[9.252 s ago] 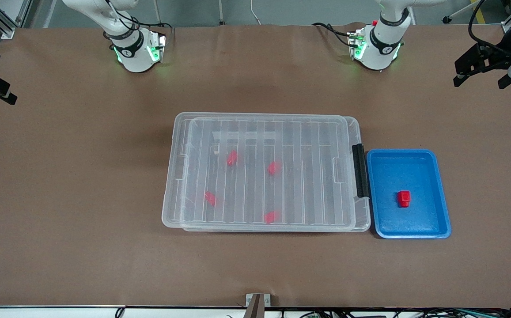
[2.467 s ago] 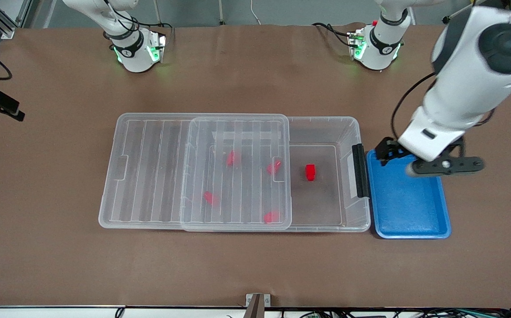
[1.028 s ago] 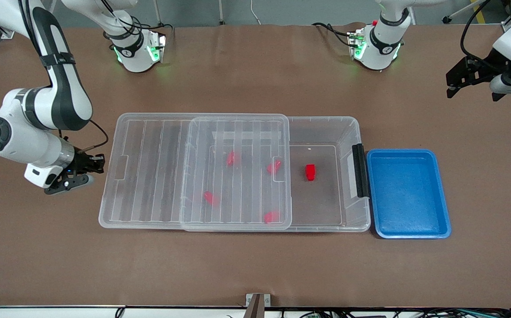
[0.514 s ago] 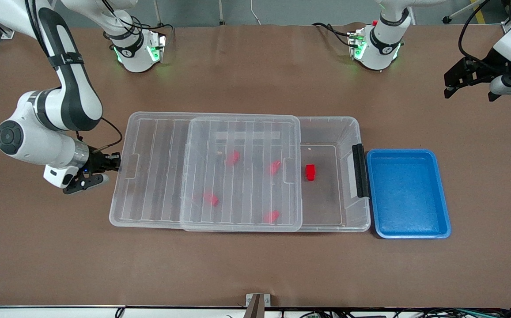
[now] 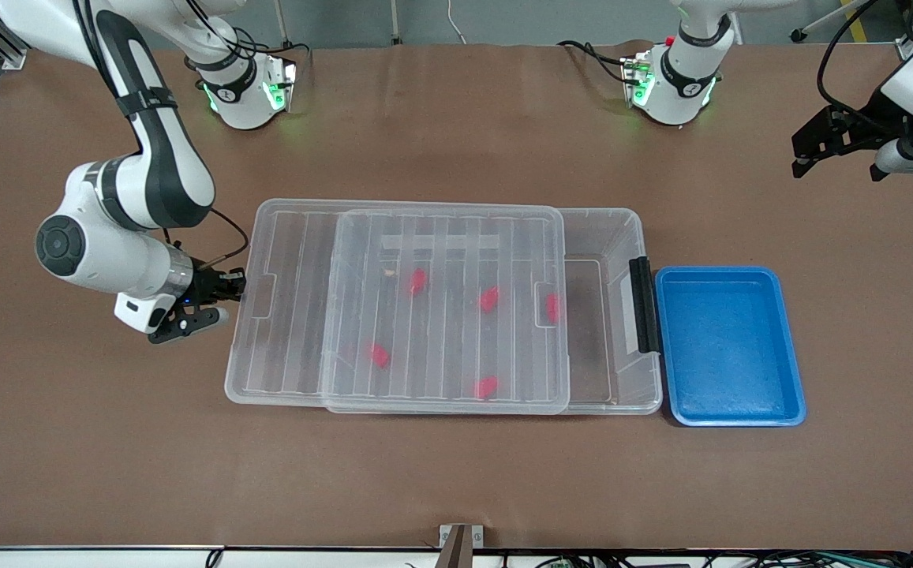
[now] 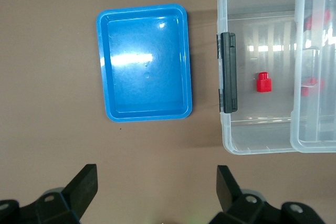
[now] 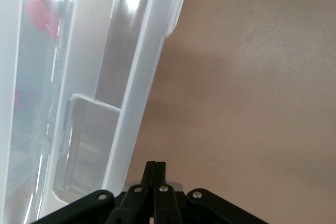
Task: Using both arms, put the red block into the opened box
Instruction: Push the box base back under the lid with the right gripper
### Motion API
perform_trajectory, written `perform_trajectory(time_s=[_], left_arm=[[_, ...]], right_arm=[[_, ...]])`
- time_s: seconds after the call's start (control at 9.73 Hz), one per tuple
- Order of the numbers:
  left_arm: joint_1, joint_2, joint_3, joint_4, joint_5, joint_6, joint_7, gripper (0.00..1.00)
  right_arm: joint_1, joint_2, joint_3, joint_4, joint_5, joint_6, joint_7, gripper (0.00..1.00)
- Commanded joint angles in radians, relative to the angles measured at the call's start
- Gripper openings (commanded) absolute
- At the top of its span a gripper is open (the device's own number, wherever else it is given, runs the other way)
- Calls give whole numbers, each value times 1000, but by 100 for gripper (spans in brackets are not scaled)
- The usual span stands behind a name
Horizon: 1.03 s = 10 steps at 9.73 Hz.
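Observation:
The opened box (image 5: pixel 622 229) of clear plastic lies mid-table, its black handle (image 5: pixel 643 304) toward the left arm's end. Its ribbed lid (image 5: pixel 290 331) covers most of it and overhangs toward the right arm's end. The red block (image 5: pixel 553 308) lies inside, at the lid's end edge; the left wrist view shows the block (image 6: pixel 263 82) in the box (image 6: pixel 257 140). My right gripper (image 5: pixel 235 285) is shut, its tips against the lid's end (image 7: pixel 142 103). My left gripper (image 5: pixel 835 150) hangs open and empty over bare table at the left arm's end.
An empty blue tray (image 5: pixel 728 410) sits beside the box's handle, toward the left arm's end. Several other red pieces (image 5: pixel 489 299) lie in the box under the lid. The right arm's elbow (image 5: pixel 61 244) hangs over the table near its end.
My right gripper has pushed the lid toward the left arm's end, so it covers more of the box and reaches the red block. The left gripper has barely moved.

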Motion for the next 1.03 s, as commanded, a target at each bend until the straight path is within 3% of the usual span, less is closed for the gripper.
perform_trajectory(time_s=[0.0, 0.93], left_arm=[[-3, 10, 2, -25, -14, -7, -12, 100], [-2, 10, 2, -25, -8, -7, -12, 100]], right_arm=[[41, 37, 0, 47, 20, -9, 69, 0], [144, 105, 18, 119, 20, 0, 187, 0]])
